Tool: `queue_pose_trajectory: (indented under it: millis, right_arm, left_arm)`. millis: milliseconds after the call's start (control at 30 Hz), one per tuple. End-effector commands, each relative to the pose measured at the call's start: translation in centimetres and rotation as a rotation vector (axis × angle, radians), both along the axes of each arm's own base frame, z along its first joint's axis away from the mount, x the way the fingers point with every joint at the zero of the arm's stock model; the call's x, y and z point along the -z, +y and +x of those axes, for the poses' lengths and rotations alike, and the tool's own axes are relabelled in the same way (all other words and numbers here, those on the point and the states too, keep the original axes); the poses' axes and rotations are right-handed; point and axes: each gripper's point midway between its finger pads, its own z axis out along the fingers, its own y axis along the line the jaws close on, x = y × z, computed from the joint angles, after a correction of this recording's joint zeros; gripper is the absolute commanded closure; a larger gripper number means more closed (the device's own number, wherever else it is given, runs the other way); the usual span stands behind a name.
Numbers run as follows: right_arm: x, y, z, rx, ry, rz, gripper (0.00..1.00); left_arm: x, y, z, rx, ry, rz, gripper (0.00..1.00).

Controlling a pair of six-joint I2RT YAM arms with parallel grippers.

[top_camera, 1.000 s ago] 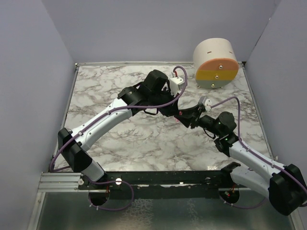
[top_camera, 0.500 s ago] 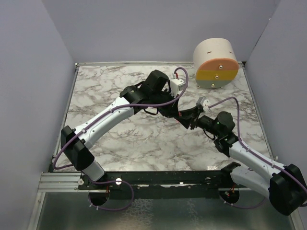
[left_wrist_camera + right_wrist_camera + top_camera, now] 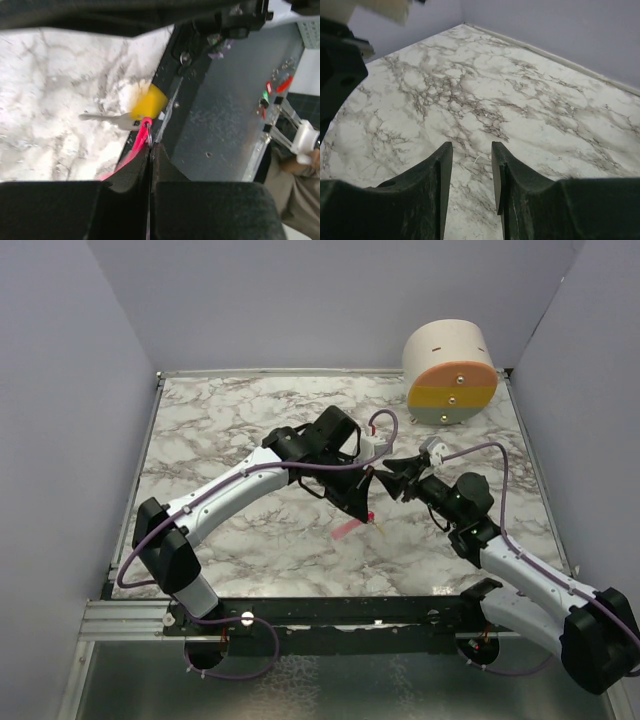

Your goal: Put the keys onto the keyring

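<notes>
My left gripper (image 3: 367,510) (image 3: 151,146) points down over the near middle of the table, shut on a thin metal keyring (image 3: 148,134). A key with a yellow head (image 3: 148,100) and a silver blade hangs on the ring just past the fingertips. An elongated pink tag (image 3: 127,156) runs from the ring back along the left finger, and it shows in the top view (image 3: 344,530) just below the gripper. My right gripper (image 3: 392,472) (image 3: 472,148) is open and empty, up and to the right of the left one, with only marble between its fingers.
The marble table (image 3: 230,430) has a raised rim. A big cream, orange, yellow and grey cylinder (image 3: 450,372) lies at the back right corner. The black front rail (image 3: 330,612) with the arm bases runs along the near edge. Grey walls enclose the sides.
The grippers were tip to tip; now they are apart. My left gripper has swung toward the near edge with the ring, so the pink tag shows. The right gripper has drawn back a little.
</notes>
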Motion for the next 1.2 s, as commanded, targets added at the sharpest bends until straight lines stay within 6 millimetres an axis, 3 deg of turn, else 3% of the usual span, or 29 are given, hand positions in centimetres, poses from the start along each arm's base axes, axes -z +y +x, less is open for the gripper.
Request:
queue_pose_trajectory:
  millis: [0, 300, 533, 933, 1167]
  right_arm:
    - [-2.0, -1.2, 0.9, 0.084, -0.070, 0.033, 0.63]
    - [-2.0, -1.4, 1.2, 0.102, -0.061, 0.034, 0.63]
    - [-2.1, -1.3, 1.0, 0.095, -0.055, 0.033, 0.63]
    - [-2.8, 1.0, -1.6, -0.110, -0.076, 0.002, 0.66]
    - [-2.5, 2.3, -2.7, -0.223, -0.078, -0.020, 0.66]
  left_arm:
    - [0.5, 0.6, -2.6, 0.045, 0.136, 0.027, 1.00]
    - [0.2, 0.8, -1.7, 0.023, 0.108, 0.025, 1.00]
    - [1.3, 1.7, -0.4, -0.004, 0.046, 0.109, 1.00]
    - [3.1, 3.8, 2.5, -0.030, -0.078, 0.264, 1.00]
    - [3.1, 4.6, 3.6, -0.061, -0.112, 0.294, 1.00]
